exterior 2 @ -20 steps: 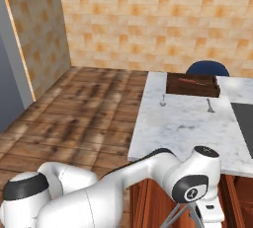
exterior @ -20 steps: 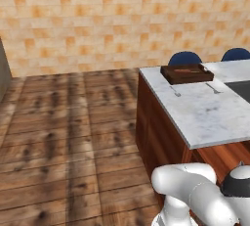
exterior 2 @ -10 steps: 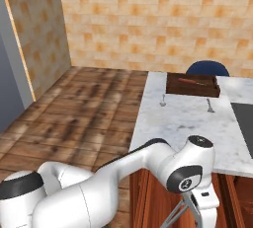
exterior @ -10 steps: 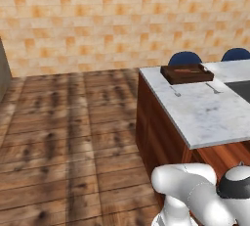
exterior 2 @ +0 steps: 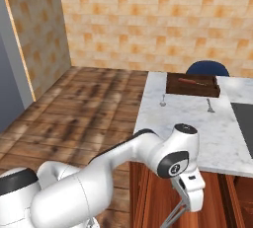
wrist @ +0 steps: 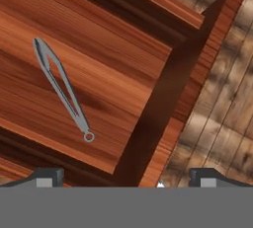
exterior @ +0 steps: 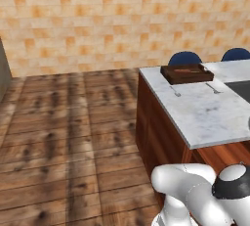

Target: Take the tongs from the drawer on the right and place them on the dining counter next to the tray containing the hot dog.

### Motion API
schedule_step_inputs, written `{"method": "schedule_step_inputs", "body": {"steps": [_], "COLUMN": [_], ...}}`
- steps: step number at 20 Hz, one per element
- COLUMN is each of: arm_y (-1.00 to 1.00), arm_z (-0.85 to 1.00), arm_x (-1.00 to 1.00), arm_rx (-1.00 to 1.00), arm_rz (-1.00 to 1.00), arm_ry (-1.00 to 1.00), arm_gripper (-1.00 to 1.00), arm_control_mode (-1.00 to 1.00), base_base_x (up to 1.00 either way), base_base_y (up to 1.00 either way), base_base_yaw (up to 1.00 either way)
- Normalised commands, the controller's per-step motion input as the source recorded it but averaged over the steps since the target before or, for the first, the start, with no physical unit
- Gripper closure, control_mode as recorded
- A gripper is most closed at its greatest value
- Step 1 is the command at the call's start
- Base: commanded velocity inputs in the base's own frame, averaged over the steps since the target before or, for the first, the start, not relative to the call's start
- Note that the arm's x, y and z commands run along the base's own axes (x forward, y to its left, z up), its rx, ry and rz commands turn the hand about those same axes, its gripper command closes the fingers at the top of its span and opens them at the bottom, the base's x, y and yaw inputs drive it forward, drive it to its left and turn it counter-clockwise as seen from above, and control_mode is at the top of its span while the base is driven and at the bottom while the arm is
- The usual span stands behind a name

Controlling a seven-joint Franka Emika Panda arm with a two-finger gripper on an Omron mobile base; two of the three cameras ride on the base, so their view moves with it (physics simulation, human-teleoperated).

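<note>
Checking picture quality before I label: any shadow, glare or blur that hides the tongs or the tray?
Hand view: sharp; the tongs lie in full light on the drawer floor, with a dark shadow along its right wall, clear of them. Right base view: even light, no glare; the tray reads plainly. Left base view: the same, only small.

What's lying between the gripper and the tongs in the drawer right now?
Nothing: in the hand view, bare drawer floor separates the open gripper from the tongs, which lie flat, up and left of it.

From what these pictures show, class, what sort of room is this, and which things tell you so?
Most likely a kitchen with a dining island: a marbled dining counter bearing a tray with a hot dog, and tongs in an open wooden drawer.
</note>
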Motion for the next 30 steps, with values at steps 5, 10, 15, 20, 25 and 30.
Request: {"method": "schedule_step_inputs", "body": {"steps": [5, 10, 15, 20, 25, 30], "arm_y": [0.19, 0.02, 0.03, 0.0, 0.0, 0.04], "arm_z": [-0.09, -0.25, -0.28, -0.19, -0.18, -0.22], "arm_x": [0.29, 0.08, 0.04, 0.1, 0.03, 0.05], "arm_rx": [0.0, 0.0, 0.0, 0.0, 0.0, 0.0], "arm_rz": [0.07, 0.08, 0.12, 0.12, 0.09, 0.11], "arm_ry": [-0.06, 0.0, 0.0, 0.0, 0.04, -0.01], "arm_gripper": [-1.0, -1.0, -1.0, -1.0, -1.0, -1.0], "arm_control_mode": [-1.0, -1.0, -1.0, -1.0, -1.0, -1.0], "base_base_x": [0.0, 0.0, 0.0, 0.0, 0.0, 0.0], "base_base_y": [0.0, 0.0, 0.0, 0.0, 0.0, 0.0], "base_base_yaw": [0.0, 0.0, 0.0, 0.0, 0.0, 0.0]}}
